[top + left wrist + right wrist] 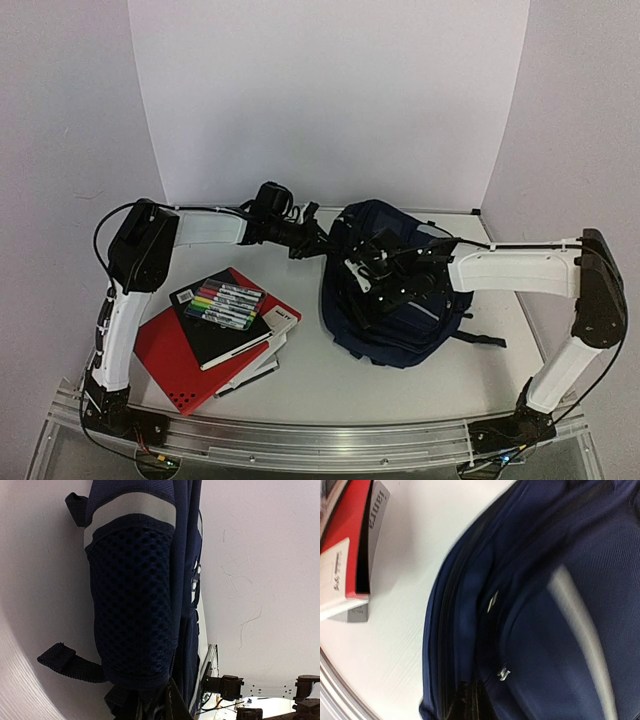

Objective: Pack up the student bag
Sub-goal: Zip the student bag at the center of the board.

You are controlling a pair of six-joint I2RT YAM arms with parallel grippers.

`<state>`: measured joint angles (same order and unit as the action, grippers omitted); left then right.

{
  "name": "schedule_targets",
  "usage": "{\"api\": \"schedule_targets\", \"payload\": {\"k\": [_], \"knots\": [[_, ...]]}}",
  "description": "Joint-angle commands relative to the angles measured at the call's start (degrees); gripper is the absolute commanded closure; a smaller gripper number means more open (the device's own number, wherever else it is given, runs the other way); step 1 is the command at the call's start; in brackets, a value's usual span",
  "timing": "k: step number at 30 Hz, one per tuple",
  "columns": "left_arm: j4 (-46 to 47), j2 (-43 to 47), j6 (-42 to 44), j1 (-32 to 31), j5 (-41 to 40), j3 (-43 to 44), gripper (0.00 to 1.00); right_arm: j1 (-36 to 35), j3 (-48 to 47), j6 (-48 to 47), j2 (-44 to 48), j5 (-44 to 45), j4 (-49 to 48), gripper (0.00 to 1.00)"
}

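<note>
The student bag (pixel 400 322), a dark navy backpack, lies on the white surface (pixel 330 385) right of centre and towards the back, with a black strap (pixel 480 340) trailing from its right side. Left tool (pixel 318 243): the arm reaches in level from the left to the bag's upper left edge. In the left wrist view the jaws stand narrow, pinched on navy fabric just below the mesh side pocket (pixel 135 605), which is crossed at its top by a pale stripe (pixel 132 507). Right tool (pixel 363 278): the arm reaches in from the right, and the tool sits over the middle of the bag. In the right wrist view its fingers are closed tight against the bag at a dark seam, near a small metal fitting (pixel 504 673); whether fabric or a pull lies between them cannot be told. Left of the bag, and apart from it, a stack lies at an angle: a red folder (pixel 175 365), a black notebook (pixel 235 335) on top of it, and a clear pack of coloured markers (pixel 225 305) on the notebook. Paler books (pixel 255 372) show beneath the stack's right corner. White backdrop panels (pixel 330 100) enclose the surface at the rear and sides. An aluminium rail (pixel 320 435) along the near edge carries both arm bases.
</note>
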<state>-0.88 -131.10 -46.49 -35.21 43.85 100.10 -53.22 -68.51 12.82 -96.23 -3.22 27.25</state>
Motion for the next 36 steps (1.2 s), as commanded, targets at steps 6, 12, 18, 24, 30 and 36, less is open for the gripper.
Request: {"api": "schedule_targets", "payload": {"k": [6, 12, 18, 24, 30, 36], "knots": [[0.3, -8.0, 5.5, 3.7, -4.1, 16.8, 0.8, -0.7, 2.8, 6.6, -3.6, 2.7, -5.2, 1.0], [-2.9, 0.4, 9.2, 3.7, -11.4, 5.6, 0.37, -0.6, 2.5, 14.5, 0.4, 10.0, -8.2, 0.86], [-3.5, 8.7, 8.3, 3.2, -14.7, -6.9, 0.26, -0.6, 4.9, 22.1, 3.5, 14.0, -13.1, 0.53], [-4.3, 10.5, 7.2, 0.8, -13.8, -11.5, 0.25, -0.2, 3.8, 22.2, -1.2, 14.3, -15.0, 0.53], [-8.3, 10.2, 7.1, -1.5, -16.9, -12.2, 0.26, 1.3, 2.6, 20.5, -5.1, 15.2, -16.3, 0.54], [-11.0, 10.6, 6.9, -3.4, -19.7, -12.4, 0.26, 2.7, 1.6, 18.7, -8.0, 14.1, -17.6, 0.58]]}}
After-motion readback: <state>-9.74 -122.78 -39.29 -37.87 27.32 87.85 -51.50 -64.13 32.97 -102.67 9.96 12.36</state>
